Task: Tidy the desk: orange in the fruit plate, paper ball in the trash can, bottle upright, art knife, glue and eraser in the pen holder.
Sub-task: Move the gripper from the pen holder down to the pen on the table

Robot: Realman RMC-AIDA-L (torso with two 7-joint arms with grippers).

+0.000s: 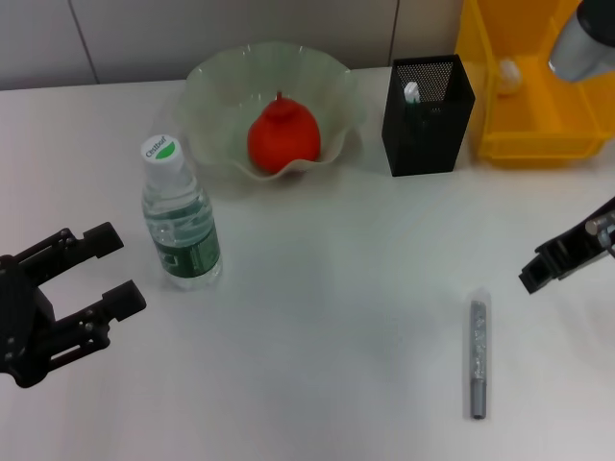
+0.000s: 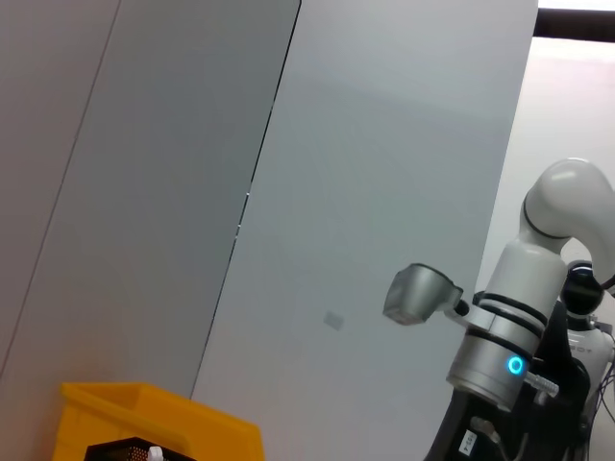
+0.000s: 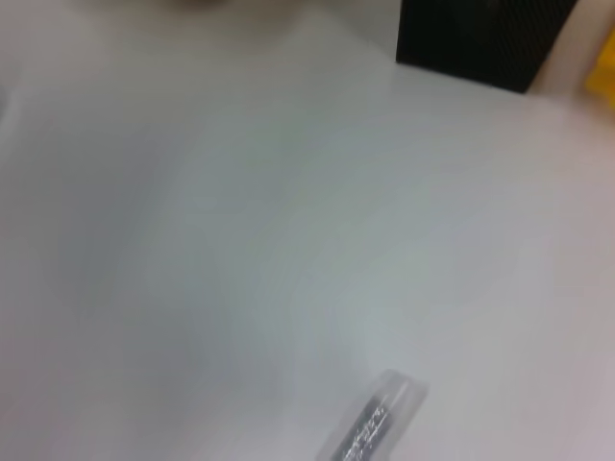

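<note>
Grey art knife [image 1: 478, 358] lies near the white desk's [image 1: 336, 288] front edge; my right gripper [image 1: 562, 257] beside it, finger state unclear; left gripper [image 1: 91, 279] idle, wide.

Left gripper [image 1: 113, 268] hovers high at the near left, jaws apart — right gripper [image 1: 543, 270] sits at the right edge.
</note>
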